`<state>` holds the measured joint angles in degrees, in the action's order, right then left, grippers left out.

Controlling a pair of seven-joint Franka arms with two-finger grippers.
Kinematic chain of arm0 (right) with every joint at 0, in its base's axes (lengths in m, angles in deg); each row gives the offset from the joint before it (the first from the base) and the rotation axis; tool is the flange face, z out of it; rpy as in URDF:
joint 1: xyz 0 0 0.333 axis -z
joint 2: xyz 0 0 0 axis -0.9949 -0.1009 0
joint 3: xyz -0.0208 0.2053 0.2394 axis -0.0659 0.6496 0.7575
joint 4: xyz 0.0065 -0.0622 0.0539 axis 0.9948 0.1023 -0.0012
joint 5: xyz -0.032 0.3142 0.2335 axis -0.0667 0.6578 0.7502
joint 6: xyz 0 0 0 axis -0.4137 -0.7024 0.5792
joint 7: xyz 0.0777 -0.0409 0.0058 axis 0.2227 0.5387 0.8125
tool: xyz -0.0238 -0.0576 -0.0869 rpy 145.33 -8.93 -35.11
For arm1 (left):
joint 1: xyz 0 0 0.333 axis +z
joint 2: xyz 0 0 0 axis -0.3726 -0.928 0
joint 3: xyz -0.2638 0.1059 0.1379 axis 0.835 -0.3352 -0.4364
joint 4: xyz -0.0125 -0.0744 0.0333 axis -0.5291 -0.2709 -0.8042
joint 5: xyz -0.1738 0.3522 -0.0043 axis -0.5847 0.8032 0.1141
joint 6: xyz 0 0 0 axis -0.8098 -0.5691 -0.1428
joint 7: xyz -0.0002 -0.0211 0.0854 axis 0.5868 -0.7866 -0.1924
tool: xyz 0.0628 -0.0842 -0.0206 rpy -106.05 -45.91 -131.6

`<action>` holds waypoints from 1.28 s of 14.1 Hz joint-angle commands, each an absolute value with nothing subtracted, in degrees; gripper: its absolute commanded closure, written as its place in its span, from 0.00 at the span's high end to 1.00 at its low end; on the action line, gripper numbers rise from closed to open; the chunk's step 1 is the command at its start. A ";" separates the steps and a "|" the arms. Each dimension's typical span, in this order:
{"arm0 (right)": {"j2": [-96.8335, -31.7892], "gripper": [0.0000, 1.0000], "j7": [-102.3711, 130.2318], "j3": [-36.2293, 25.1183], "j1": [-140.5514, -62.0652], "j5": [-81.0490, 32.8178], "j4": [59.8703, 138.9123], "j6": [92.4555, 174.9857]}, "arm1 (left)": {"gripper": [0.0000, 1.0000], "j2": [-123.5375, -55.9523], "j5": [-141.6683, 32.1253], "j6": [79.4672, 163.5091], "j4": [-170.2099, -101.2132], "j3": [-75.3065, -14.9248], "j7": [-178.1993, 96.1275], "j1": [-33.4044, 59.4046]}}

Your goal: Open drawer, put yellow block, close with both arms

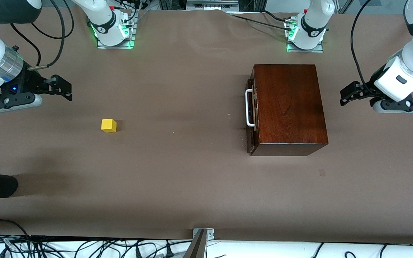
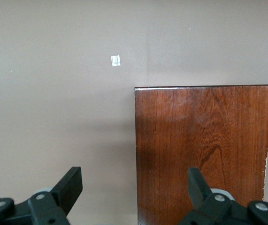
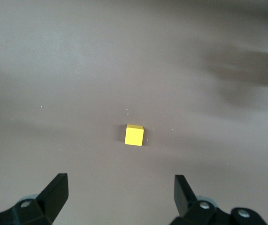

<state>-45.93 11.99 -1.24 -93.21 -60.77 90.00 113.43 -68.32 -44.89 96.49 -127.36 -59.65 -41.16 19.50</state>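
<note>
Dark reddish-brown wood marks the box [image 1: 289, 107] in the centre-right of the front view, toward the left arm's end of the table [image 1: 192, 179]. Its drawer [image 1: 252, 111] looks pushed in, or nearly so, and the white handle [image 1: 249, 107] faces the middle of the table. The yellow block [image 1: 108, 125] sits alone in the centre-left of the frame, toward the right arm's end, well apart from the box.

The right gripper [image 1: 66, 90] hangs at the upper left of the front view, over bare table, its fingers [image 3: 54, 194] spread wide and empty; its wrist view shows the block ahead of them. The left gripper [image 1: 346, 95] hangs at the right edge, just beside the box on the side away from the handle, fingers [image 2: 70, 185] also wide and holding nothing.

Nothing of the task appears done yet, so the risks lie ahead. The handle is thin and stands close to the drawer front; a finger coming in slightly off could strike the wood and shove the whole box instead of hooking the bar. Pulling without bracing may drag the box along the table. The block is small, so an off-centre grasp could tip or flick it away.
</note>
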 commanded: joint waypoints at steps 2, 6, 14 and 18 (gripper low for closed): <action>-46.38 1.00 12.50 -0.90 -92.74 -59.82 88.52 112.06 | 1.00 -69.31 -43.67 94.68 -125.12 -59.66 -41.09 18.97; -46.38 1.00 12.59 -0.99 -92.74 -59.82 88.52 112.06 | 1.00 -69.31 -44.55 90.47 -125.21 -59.05 -41.00 18.89; -46.38 1.00 12.50 -0.90 -92.74 -59.73 88.52 112.14 | 1.00 -73.78 -44.64 87.11 -124.25 -42.54 -49.93 18.27; -46.47 1.00 12.41 -0.90 -92.74 -59.64 88.44 112.23 | 1.00 -82.30 -42.18 91.94 -119.76 -39.80 -59.44 10.74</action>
